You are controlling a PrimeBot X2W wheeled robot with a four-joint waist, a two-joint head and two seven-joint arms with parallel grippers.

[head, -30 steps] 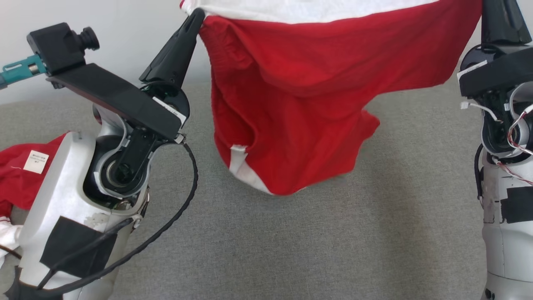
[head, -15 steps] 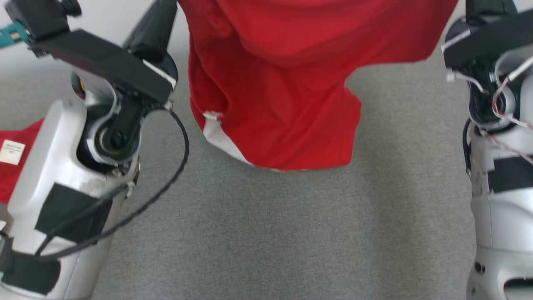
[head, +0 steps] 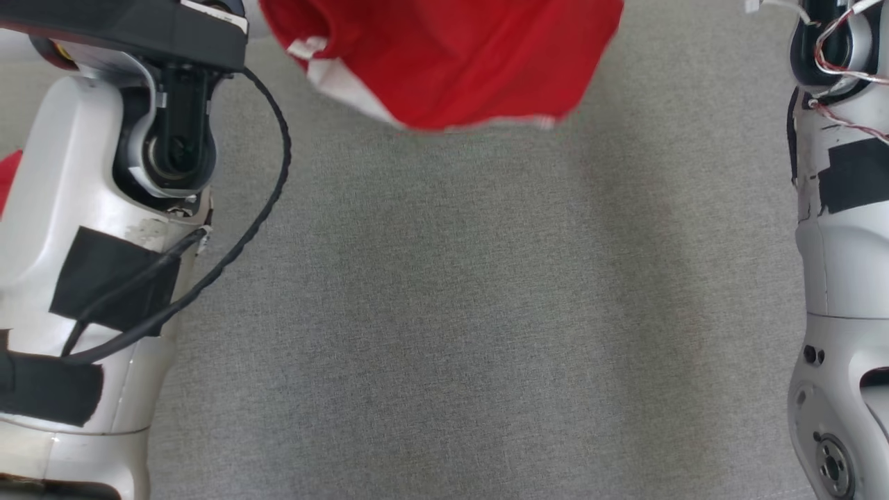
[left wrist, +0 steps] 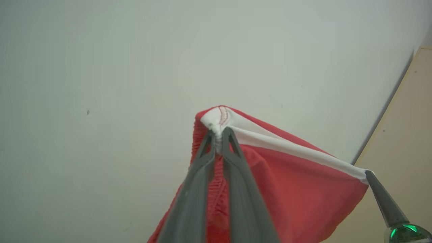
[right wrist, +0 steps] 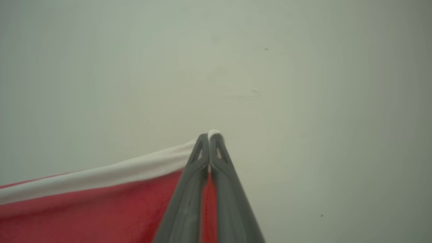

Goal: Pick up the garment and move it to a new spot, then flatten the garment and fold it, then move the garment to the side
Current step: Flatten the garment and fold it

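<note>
The garment (head: 444, 62) is red with white trim and hangs in the air above the grey cloth surface, its lower hem at the top of the head view. In the left wrist view my left gripper (left wrist: 218, 135) is shut on one white-edged corner of the garment (left wrist: 287, 189). The right gripper's tip (left wrist: 369, 175) holds the other end of the white band there. In the right wrist view my right gripper (right wrist: 209, 136) is shut on the white band of the garment (right wrist: 101, 209), which stretches off to the left.
The grey fabric surface (head: 486, 312) spreads below the hanging cloth. My pale left forearm (head: 76, 264) with its black cable stands at the left and my right forearm (head: 840, 278) at the right. A sliver of another red cloth (head: 7, 187) lies at the left edge.
The head view has tilted down, so the garment and both arms have slid up the picture. Both grippers keep their hold on the garment's top edge, which stays lifted.
</note>
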